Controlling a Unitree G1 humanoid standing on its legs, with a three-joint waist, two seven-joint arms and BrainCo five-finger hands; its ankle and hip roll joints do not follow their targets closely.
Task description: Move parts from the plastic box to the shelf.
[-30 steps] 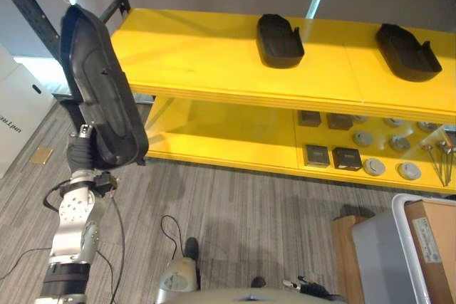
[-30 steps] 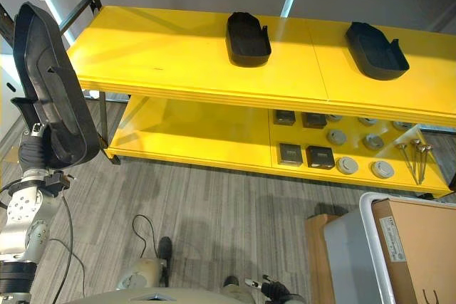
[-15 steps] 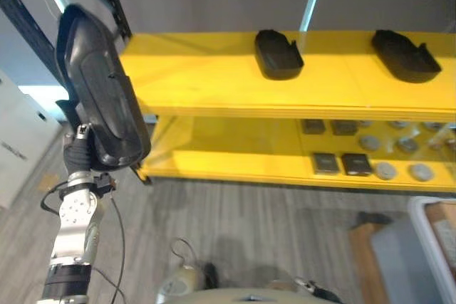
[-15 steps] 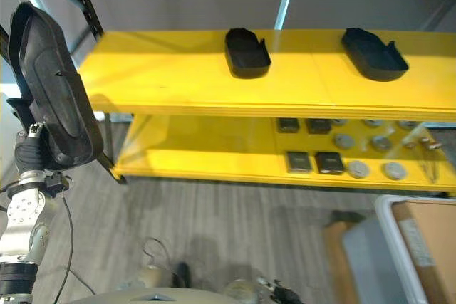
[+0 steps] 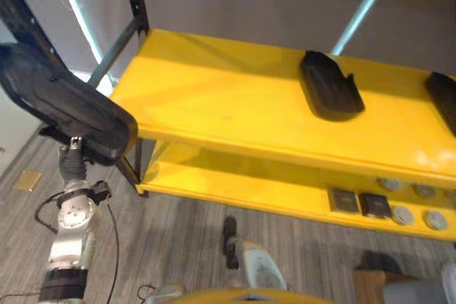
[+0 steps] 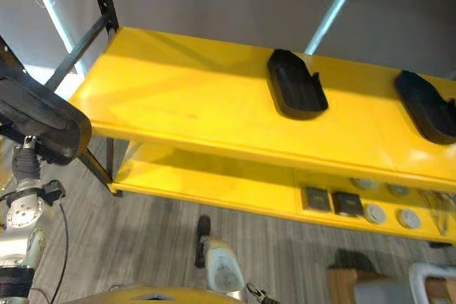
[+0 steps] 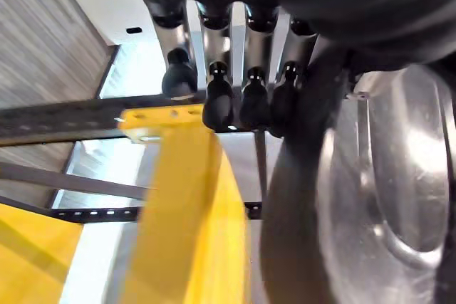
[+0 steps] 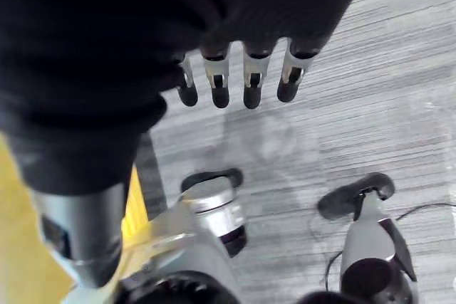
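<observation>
At the left end of the shelf: the left arm holds a big black part [image 5: 68, 108] up in the air, just off the shelf's corner, lying roughly flat and tilted.

Left hand [image 7: 228, 97]: its fingers [image 7: 217, 101] reach straight along the part's dark edge in the wrist view, pressed close together side by side; the thumb cannot be made out, so whether the hand clamps the part or only carries it cannot be told from here.

Held part: black, long and rounded, with a raised rim; in the left wrist view its glossy moulded face [image 7: 385, 197] sits right beside the fingers.

Shelf [image 5: 235, 115]: yellow top board on a dark metal frame; bare at the left end, next to the held part.

Parts already up there: one black part [image 6: 296, 92] sits near the middle of the top board, another black part [image 6: 426, 113] lies farther right, well apart from the first.

Lower board [image 6: 235, 186]: small square dark boxes [image 6: 331, 201] and round grey discs [image 6: 388, 215] sit toward its right end.

Right hand [image 8: 235, 80]: hangs over the grey wood-look floor [image 8: 370, 105], fingers [image 8: 251, 85] straight, slightly spread, touching nothing and holding nothing.
</observation>
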